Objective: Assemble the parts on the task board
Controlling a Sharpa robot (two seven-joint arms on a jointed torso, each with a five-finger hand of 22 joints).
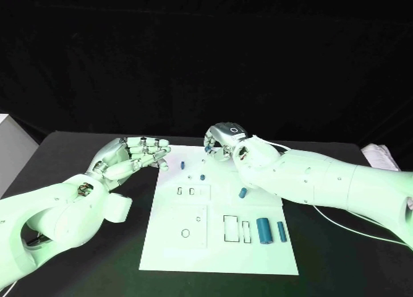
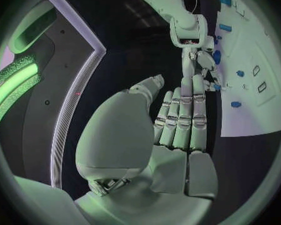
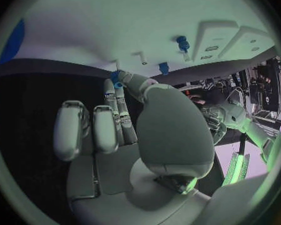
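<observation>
The white task board (image 1: 171, 247) lies in the middle of the black table. My right hand (image 1: 226, 143) hovers over its far edge and pinches a small blue part (image 3: 115, 78) between thumb and a fingertip. My left hand (image 1: 135, 158) is by the board's far left corner, fingers apart and holding nothing. Small blue pegs (image 1: 182, 165) (image 1: 202, 176) stand on the far part of the board, and another blue piece (image 1: 243, 193) lies under my right wrist. Two larger blue cylinders (image 1: 263, 231) (image 1: 281, 232) lie at the near right beside rectangular slots (image 1: 232, 228).
A pale box (image 1: 6, 148) stands at the table's left edge. Something white (image 1: 380, 158) lies at the far right. A thin cable (image 1: 349, 226) runs over the table under my right arm.
</observation>
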